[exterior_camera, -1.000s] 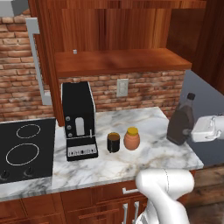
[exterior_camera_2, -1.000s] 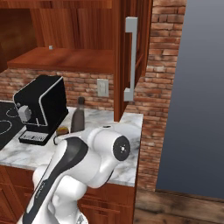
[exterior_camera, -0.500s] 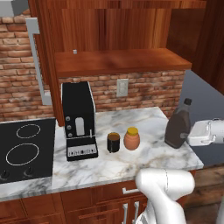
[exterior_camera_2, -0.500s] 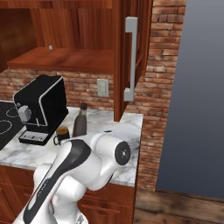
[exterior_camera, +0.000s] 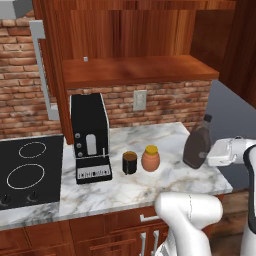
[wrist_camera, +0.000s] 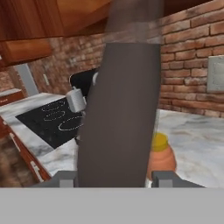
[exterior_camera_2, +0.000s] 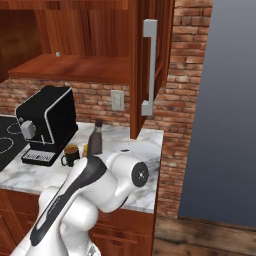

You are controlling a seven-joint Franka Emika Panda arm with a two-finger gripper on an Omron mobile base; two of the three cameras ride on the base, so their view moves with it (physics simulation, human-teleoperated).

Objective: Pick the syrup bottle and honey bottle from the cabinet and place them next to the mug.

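My gripper (exterior_camera: 210, 156) is shut on the syrup bottle (exterior_camera: 197, 146), a tall dark brown bottle with a black cap, held upright low over the right part of the marble counter (exterior_camera: 125, 192). In the hand view the syrup bottle (wrist_camera: 122, 109) stands between my fingertips (wrist_camera: 65, 178). The honey bottle (exterior_camera: 150, 158), squat and orange-tan with a yellow cap, stands left of it, apart. The dark mug (exterior_camera: 129, 162) sits just left of the honey bottle. Behind the syrup bottle, the honey bottle (wrist_camera: 162, 156) peeks out. The cabinet (exterior_camera: 135, 70) hangs open above, its shelf bare.
A black coffee machine (exterior_camera: 90, 137) stands left of the mug. A black stovetop (exterior_camera: 27, 172) takes up the counter's left end. The cabinet door with its grey handle (exterior_camera_2: 148, 67) hangs open above the counter's right end. A brick wall with an outlet (exterior_camera: 139, 100) backs the counter.
My gripper has carried the syrup bottle leftward and slightly lower, closer to the honey bottle. The mug and honey bottle have not moved.
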